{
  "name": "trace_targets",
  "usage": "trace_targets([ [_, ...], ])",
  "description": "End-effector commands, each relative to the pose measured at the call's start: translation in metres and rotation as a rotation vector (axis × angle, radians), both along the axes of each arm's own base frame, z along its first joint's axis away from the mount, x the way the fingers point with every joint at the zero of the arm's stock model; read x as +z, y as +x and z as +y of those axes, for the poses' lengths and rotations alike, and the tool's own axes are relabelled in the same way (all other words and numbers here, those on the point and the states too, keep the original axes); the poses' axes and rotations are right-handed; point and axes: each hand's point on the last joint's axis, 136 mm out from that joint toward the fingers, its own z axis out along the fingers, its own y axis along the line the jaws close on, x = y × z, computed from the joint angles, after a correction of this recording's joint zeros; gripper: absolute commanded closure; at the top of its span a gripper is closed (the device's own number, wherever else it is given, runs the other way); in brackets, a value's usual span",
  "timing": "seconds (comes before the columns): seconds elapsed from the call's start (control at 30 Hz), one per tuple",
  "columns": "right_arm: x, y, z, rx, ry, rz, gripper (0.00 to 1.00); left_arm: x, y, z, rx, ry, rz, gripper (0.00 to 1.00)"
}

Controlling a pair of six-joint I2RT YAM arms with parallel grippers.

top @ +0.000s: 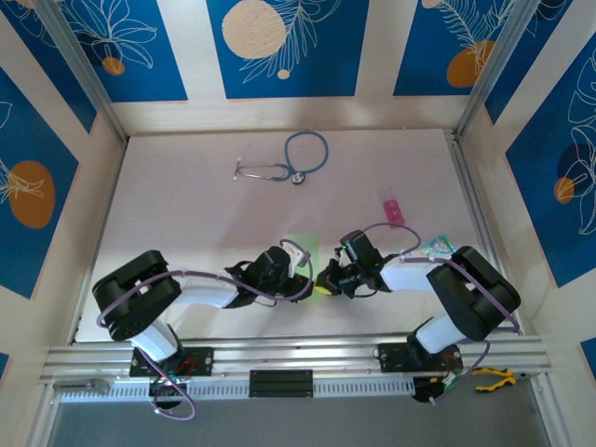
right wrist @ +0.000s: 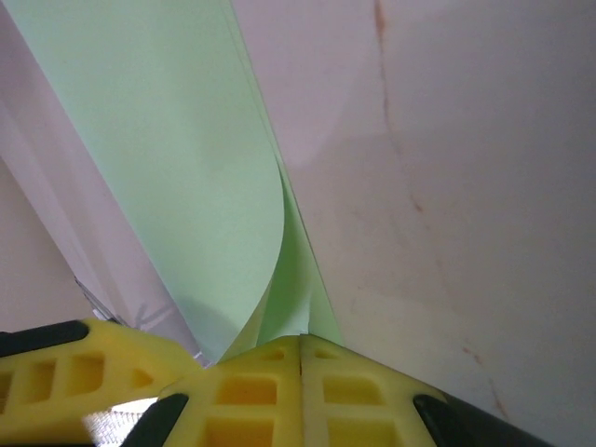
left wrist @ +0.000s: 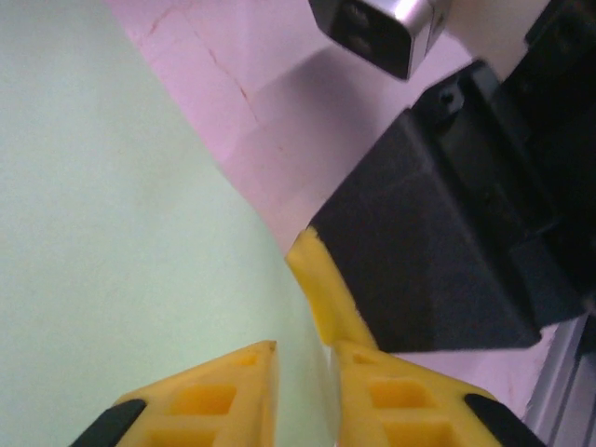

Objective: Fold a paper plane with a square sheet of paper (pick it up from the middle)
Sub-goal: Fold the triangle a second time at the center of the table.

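right claw (right wrist: 300, 349), paper (right wrist: 177, 158) lengthwise near-to-far

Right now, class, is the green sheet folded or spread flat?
Partly folded: the green sheet curves over itself in a loose bend, its layers pinched by the right end effector.

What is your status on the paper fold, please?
Right claw shut on green paper. Left claw slightly parted, paper edge in gap. Stethoscope far back, no obstruction.

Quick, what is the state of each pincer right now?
Left pincer: slightly open, with the paper edge in the gap.
Right pincer: closed, pinching the paper.
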Motion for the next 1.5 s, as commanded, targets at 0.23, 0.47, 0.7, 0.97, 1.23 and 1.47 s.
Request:
trace_targets([
  [0.23, -0.010, -0.003, -0.005, 0.000, -0.063, 0.036, 0.99, 0.000, -0.010, 0.003, -0.094, 0.046, 0.007, 0.76],
  [0.47, -0.010, -0.004, -0.006, 0.005, -0.070, 0.040, 0.99, 0.011, 0.001, 0.000, -0.062, 0.015, -0.036, 0.73],
  [0.7, -0.009, -0.004, -0.007, 0.005, -0.077, 0.039, 0.99, 0.020, 0.009, -0.001, -0.050, -0.011, -0.057, 0.72],
  [0.97, -0.009, -0.004, -0.007, 0.008, -0.077, 0.037, 0.99, 0.020, 0.009, -0.005, -0.065, -0.026, -0.045, 0.81],
  [1.23, -0.010, -0.005, -0.008, 0.009, -0.080, 0.040, 0.99, 0.024, 0.013, -0.007, -0.065, -0.036, -0.050, 0.78],
  [1.47, -0.010, -0.005, -0.008, 0.007, -0.082, 0.042, 0.99, 0.020, 0.012, -0.006, -0.082, -0.016, -0.034, 0.90],
])
